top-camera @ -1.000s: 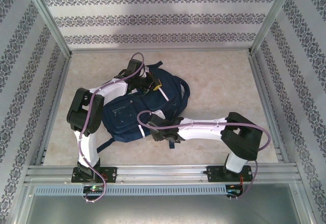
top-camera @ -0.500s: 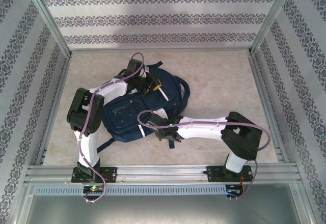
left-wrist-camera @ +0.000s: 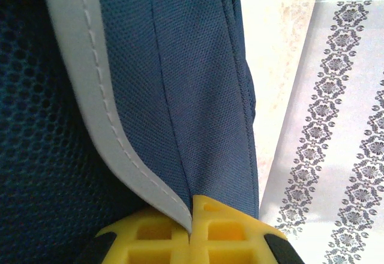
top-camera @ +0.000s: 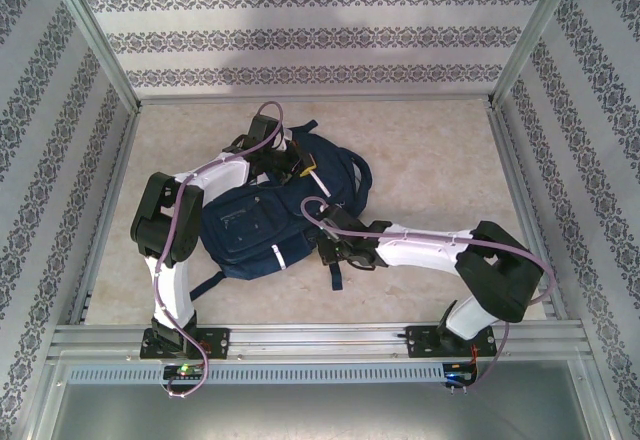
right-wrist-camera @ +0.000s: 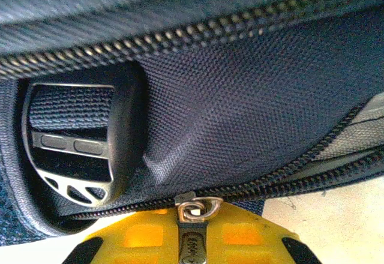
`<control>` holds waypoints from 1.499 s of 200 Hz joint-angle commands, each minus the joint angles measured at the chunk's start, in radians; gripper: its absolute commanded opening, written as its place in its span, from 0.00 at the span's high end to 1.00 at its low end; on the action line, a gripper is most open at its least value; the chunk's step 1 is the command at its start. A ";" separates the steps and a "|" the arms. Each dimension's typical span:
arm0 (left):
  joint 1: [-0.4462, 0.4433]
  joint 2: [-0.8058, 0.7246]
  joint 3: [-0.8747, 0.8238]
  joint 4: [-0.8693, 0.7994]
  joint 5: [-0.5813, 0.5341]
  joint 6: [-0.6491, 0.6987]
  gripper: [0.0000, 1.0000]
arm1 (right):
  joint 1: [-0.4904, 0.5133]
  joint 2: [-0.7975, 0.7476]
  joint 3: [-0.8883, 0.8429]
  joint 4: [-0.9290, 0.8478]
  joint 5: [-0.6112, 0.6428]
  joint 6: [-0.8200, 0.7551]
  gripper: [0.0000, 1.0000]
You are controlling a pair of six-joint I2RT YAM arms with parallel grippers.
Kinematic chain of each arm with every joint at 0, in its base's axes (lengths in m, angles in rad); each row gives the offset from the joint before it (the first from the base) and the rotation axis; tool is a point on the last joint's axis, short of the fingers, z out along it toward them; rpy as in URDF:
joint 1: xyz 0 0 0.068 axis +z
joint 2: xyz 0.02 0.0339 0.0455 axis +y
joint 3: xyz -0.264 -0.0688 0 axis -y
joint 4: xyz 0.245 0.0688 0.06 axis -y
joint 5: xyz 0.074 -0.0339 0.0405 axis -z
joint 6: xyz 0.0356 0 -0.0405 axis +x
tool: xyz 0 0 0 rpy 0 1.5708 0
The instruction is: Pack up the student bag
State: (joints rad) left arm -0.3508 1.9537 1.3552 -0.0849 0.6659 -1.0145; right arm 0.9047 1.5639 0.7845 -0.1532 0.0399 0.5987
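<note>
**Right gripper clamps the zipper pull and drags right; left pins the bag**

The student bag (top-camera: 255, 225) lies flat on the table (top-camera: 440, 180), left of centre, with its top end toward the far wall and between the two arms. We see no real shift in the bag since a second ago.

The left gripper (left-wrist-camera: 192, 231) is at the far top end of the bag. Its yellow pads are pressed together on the fabric edge with the white trim (left-wrist-camera: 108, 126), so it is clamped on the bag and acts as an anchor. Its pose looks the same as a second ago.

The change is on the right. The right gripper (right-wrist-camera: 193, 240) sits at the bag's near right edge, with the metal zipper pull (right-wrist-camera: 193, 210) running straight down into the seam between its pads. We read that as jaws closed on the pull. A second ago this gripper sat further left over the bag. Since then it has moved right, and the right arm's elbow has swung out toward the right rail. A grey strap buckle (right-wrist-camera: 72, 144) sits just left of the pull, inside the fabric fold.

Our judgement is that a zipper stroke has begun, with the left side providing counter-tension. We cannot tell whether the stroke opens or shuts the compartment, so how far the packing has got is unclear. The risk is that the pull slips out or the fabric bunches into the teeth (right-wrist-camera: 288, 174).
</note>
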 commanded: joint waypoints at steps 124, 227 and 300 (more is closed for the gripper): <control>0.010 0.015 0.073 -0.146 -0.011 0.115 1.00 | -0.128 -0.121 -0.091 0.069 -0.017 -0.045 1.00; -0.206 0.226 0.698 -0.618 -0.056 0.421 0.90 | -0.004 -0.092 -0.127 0.182 -0.037 0.009 1.00; -0.042 -0.314 -0.004 -0.340 -0.223 0.218 0.43 | 0.042 -0.043 -0.147 0.373 -0.032 0.162 1.00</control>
State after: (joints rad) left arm -0.4664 1.8809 1.5696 -0.5606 0.5205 -0.7040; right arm 0.9390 1.4857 0.6380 0.0795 -0.0048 0.6807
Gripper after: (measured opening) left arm 0.557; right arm 0.136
